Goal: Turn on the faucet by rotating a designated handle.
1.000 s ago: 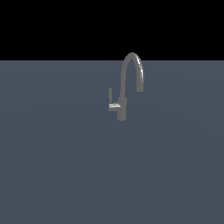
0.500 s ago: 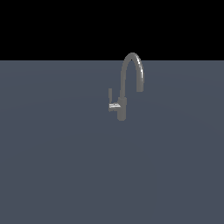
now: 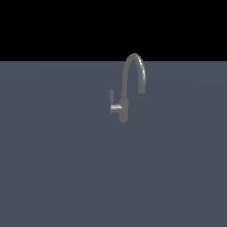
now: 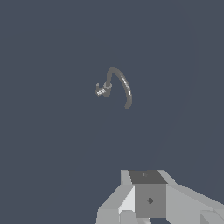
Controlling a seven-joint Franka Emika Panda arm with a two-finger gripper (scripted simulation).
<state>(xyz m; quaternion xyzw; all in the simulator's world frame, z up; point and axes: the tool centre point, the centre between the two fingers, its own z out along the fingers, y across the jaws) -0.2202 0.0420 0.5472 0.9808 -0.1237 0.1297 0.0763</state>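
the approach is only beginning: the gripper (image 4: 151, 205), its jaw state not discernible, is hanging well apart from the faucet (image 3: 128, 88) standing mid-floor, and next needs aligning beside the upright handle (image 3: 112, 96).

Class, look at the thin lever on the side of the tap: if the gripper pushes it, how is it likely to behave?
The handle looks like a rigid metal bar, so it probably won't bend. It sits on a stub fixed to the faucet, so it likely pivots rather than slides away. Being thin and smooth-looking, it may slip off a finger that pushes off-centre.
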